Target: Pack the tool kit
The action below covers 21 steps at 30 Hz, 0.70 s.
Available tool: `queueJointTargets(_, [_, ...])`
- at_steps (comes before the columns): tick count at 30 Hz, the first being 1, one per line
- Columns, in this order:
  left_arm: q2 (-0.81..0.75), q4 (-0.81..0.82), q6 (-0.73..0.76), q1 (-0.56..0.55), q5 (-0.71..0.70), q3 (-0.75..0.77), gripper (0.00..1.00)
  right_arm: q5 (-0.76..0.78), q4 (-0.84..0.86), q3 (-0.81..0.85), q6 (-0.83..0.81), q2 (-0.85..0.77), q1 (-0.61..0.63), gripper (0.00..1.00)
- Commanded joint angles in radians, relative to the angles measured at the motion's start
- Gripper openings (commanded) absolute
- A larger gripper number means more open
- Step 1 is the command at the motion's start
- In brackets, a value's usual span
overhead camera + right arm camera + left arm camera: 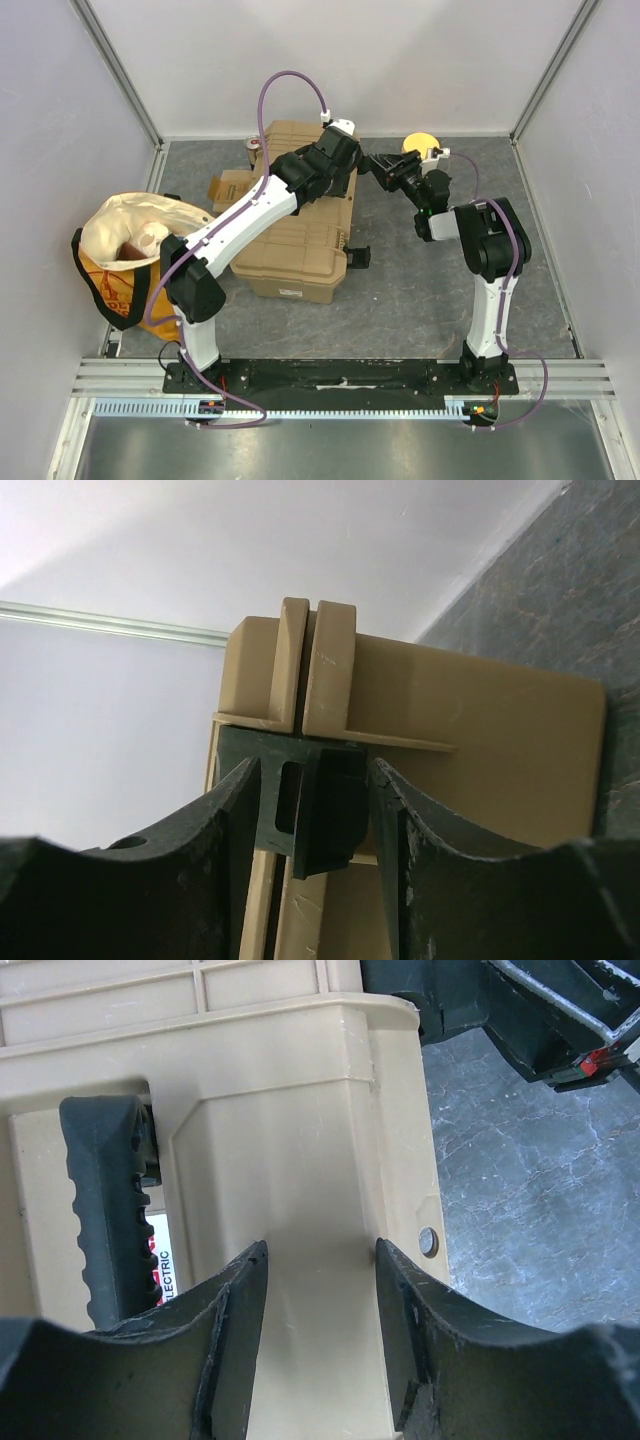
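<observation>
The tan toolbox lies shut in the middle of the table. My left gripper hangs just above its lid near the far right corner. In the left wrist view that gripper is open with only the tan lid below it, and the black handle sits to its left. My right gripper is at the box's far right side. In the right wrist view it stands open astride a black latch on the tan wall, with the right finger against the latch.
A yellow-cream cloth bag slumps at the left. A small cardboard box lies against the toolbox's left side. A second black latch sticks out from the box's right side. A round yellow object sits by the back wall.
</observation>
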Motion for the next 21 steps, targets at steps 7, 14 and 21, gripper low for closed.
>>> queueJointTargets(7, [0.105, -0.146, 0.01, 0.005, 0.082, -0.05, 0.52, -0.141, -0.231, -0.004, -0.317, -0.17, 0.084, 0.52])
queueJointTargets(14, [0.113, -0.148, 0.005, 0.005, 0.099, -0.052, 0.51, -0.095, -0.429, 0.013, -0.43, -0.199, 0.087, 0.51])
queueJointTargets(21, [0.113, -0.148, 0.005, 0.005, 0.105, -0.049, 0.51, -0.072, -0.479, 0.016, -0.466, -0.204, 0.086, 0.55])
